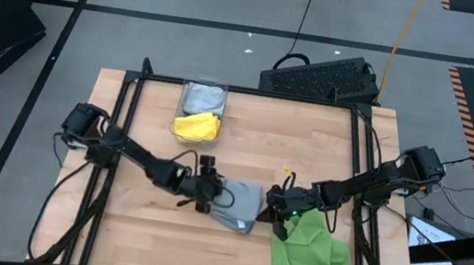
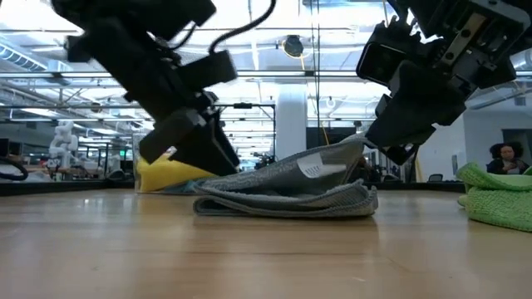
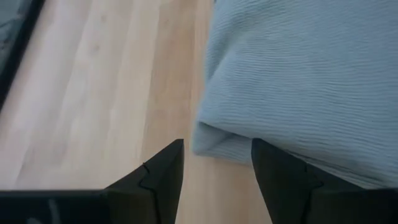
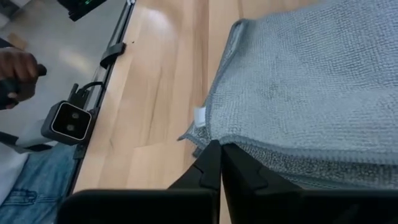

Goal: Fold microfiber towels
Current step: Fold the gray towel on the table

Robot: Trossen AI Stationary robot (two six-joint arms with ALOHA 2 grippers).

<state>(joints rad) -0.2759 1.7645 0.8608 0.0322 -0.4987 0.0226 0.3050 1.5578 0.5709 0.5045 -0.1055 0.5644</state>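
The grey towel [image 2: 287, 193] lies in front of the low camera, a flattened, doubled bundle near the middle of the counter [image 1: 139, 230], a little toward its front edge, with a white tag [image 2: 313, 169] showing on the raised upper layer. Its right side lifts off the stack toward the right claw [image 1: 275, 203], which is clenched; the right wrist view shows the fingers pressed together at the cloth's edge, though whether fabric is actually pinched between them cannot be told for certain. That lifted flap probably exists because the fold is being carried or pressed over from that side.

The left claw [image 1: 206, 193] sits at the towel's opposite edge, its fingers [image 3: 158, 177] parted with bare wood between them and one folded corner of cloth just ahead, so it is released and grips nothing. It seems placed there to steady or receive the fold.

The bright green towel [image 1: 306, 247] lies crumpled near the front right corner, just beside the grey one, apparently waiting its turn. In the clear bin [image 1: 201, 107] by the back edge rest a yellow towel [image 1: 196, 127] and another grey towel [image 1: 204, 98], set out of the working area.
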